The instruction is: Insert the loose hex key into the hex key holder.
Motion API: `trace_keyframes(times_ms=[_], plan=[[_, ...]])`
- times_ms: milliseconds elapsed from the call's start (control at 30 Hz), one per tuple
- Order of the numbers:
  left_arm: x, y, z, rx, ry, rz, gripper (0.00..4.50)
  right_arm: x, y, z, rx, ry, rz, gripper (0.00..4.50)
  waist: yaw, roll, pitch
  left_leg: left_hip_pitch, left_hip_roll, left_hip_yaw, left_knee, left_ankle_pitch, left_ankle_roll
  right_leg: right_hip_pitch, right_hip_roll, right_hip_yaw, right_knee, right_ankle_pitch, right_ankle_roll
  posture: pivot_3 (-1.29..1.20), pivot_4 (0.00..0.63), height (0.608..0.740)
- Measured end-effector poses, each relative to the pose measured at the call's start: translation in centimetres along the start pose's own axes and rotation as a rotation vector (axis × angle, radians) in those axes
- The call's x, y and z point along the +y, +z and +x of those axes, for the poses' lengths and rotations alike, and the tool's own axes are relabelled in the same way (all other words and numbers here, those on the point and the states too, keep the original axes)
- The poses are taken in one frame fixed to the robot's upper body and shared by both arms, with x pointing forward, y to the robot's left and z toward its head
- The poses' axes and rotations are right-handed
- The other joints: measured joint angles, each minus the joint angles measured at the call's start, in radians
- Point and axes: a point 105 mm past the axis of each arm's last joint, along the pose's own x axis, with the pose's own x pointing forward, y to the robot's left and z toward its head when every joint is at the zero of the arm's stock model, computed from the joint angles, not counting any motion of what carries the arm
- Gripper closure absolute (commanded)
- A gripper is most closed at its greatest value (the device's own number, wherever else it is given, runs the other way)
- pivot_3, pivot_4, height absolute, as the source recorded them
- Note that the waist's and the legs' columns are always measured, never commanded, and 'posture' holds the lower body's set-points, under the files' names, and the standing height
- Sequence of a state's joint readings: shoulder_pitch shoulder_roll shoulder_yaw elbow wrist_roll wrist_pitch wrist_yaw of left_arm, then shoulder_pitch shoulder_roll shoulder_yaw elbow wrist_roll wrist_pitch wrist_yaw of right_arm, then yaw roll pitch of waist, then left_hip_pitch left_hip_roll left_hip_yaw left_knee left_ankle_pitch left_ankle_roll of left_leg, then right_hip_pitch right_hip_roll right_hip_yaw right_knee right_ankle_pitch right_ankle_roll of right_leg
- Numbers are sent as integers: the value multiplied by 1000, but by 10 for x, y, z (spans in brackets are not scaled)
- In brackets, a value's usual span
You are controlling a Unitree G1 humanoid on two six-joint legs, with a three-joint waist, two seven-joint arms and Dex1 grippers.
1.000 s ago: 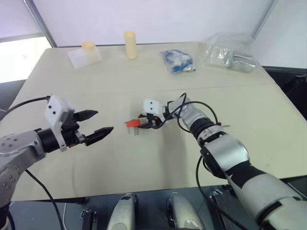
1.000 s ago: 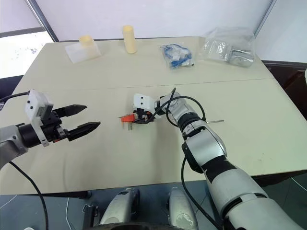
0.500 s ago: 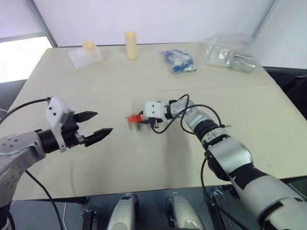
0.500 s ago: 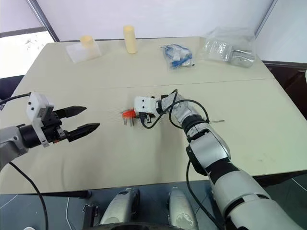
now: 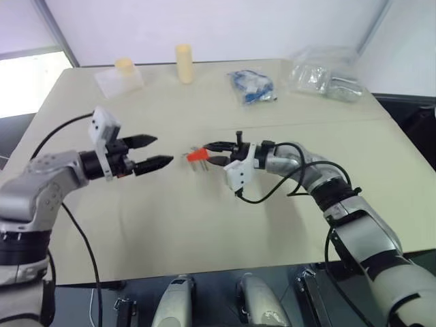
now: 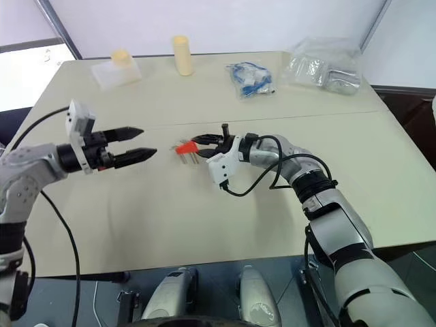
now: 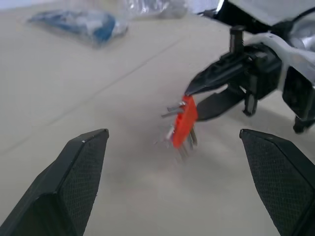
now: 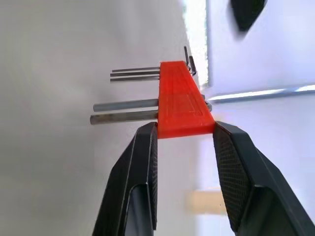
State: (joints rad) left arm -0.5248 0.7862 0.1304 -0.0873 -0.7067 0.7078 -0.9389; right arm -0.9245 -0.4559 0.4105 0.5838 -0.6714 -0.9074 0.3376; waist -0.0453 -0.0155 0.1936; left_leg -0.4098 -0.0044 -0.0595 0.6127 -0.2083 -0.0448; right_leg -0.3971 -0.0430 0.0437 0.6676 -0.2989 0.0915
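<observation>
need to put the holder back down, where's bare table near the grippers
Bare table runs wide along the near edge, below both grippers. Also bare between the holder and the far cylinder. Tight spot: the gap between left gripper and right gripper.

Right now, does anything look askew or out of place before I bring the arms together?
One thing: the right gripper pinches the hex key holder by just one end, so the block juts out with its keys pointing down toward the table. The left gripper faces it, open and empty. Nothing looks spilled or damaged.
</observation>
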Motion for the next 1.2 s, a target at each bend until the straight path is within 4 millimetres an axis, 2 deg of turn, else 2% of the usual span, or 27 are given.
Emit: trace_keyframes(times_ms=[133,233,400,733,1200], plan=[[-3,6,16,-31,-63,-25,0,-21,5,-3,7,-113,-78,3434,2,0,0,0,0,0,0,0,0,0,0,0,0,0,0,0,150,740],[-7,12,22,-41,-102,-11,0,-29,7,-4,23,-164,-115,3434,2,0,0,0,0,0,0,0,0,0,0,0,0,0,0,0,150,740],[-11,14,29,-56,-128,-19,0,-30,4,-4,52,-188,-125,3434,1,0,0,0,0,0,0,0,0,0,0,0,0,0,0,0,150,740],[-9,20,28,-97,-104,-38,0,-28,10,-2,12,-175,-103,3434,1,0,0,0,0,0,1,0,0,0,0,0,0,0,0,0,150,740],[-13,25,32,-158,-121,-79,0,-38,16,-6,-39,-215,-55,3434,2,0,0,0,0,0,1,0,0,1,0,0,0,0,0,0,150,740]])
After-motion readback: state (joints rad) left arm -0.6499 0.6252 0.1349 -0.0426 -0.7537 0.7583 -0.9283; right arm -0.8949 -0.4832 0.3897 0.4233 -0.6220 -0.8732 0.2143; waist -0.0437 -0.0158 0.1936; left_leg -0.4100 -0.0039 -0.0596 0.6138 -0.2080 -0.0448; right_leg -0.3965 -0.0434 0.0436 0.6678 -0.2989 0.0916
